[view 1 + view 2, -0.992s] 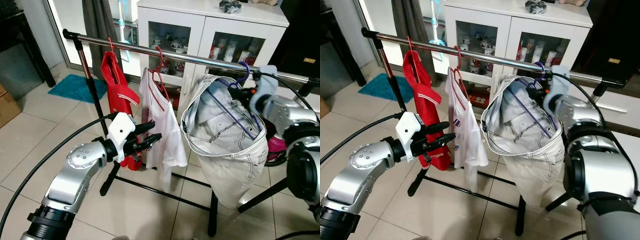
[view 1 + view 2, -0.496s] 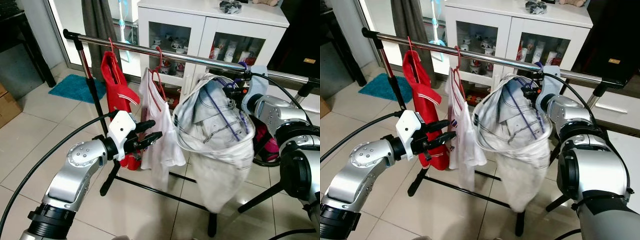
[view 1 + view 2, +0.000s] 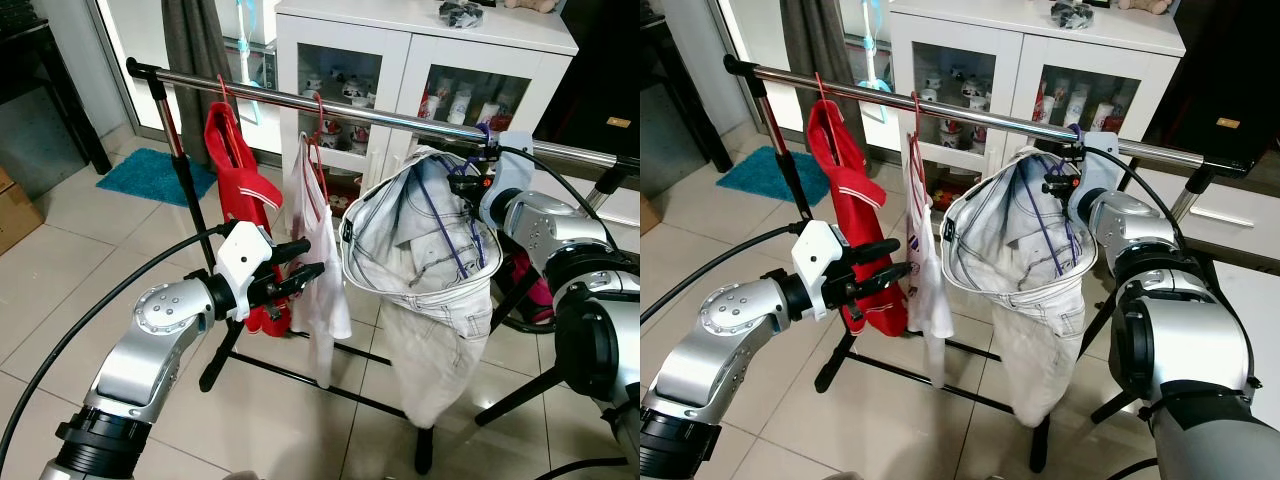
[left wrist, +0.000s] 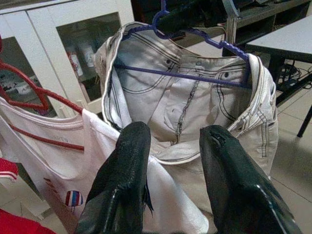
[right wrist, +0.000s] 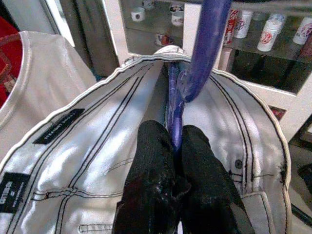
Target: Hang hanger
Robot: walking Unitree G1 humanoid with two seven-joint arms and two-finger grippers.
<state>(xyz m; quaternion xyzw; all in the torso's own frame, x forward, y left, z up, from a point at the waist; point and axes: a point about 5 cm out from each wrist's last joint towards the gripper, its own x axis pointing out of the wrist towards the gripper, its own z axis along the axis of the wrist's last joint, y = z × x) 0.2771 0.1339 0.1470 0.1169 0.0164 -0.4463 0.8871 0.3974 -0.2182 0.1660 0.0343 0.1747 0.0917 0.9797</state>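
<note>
A purple hanger (image 3: 445,225) carries pale white jeans (image 3: 430,300). Its hook (image 3: 487,132) sits at the chrome rail (image 3: 380,115), seemingly over it. My right gripper (image 3: 463,181) is just under the rail, shut on the hanger's neck; in the right wrist view its fingertips (image 5: 161,151) pinch the purple hanger (image 5: 174,112). My left gripper (image 3: 305,272) is open lower down, beside a white t-shirt (image 3: 322,260) on a red hanger. In the left wrist view that gripper (image 4: 170,161) points at the jeans (image 4: 195,112). A red garment (image 3: 240,185) hangs further left.
A white cabinet with glass doors (image 3: 420,60) stands behind the rack. The rack's black base bars (image 3: 330,378) cross the tiled floor. A teal mat (image 3: 150,175) and a cardboard box (image 3: 12,215) lie at the left. Something pink (image 3: 540,290) sits low at the right.
My right gripper has carried the hanger slightly left. The jeans swung left, then settled. The white t-shirt turned edge-on. My left arm stayed put.
</note>
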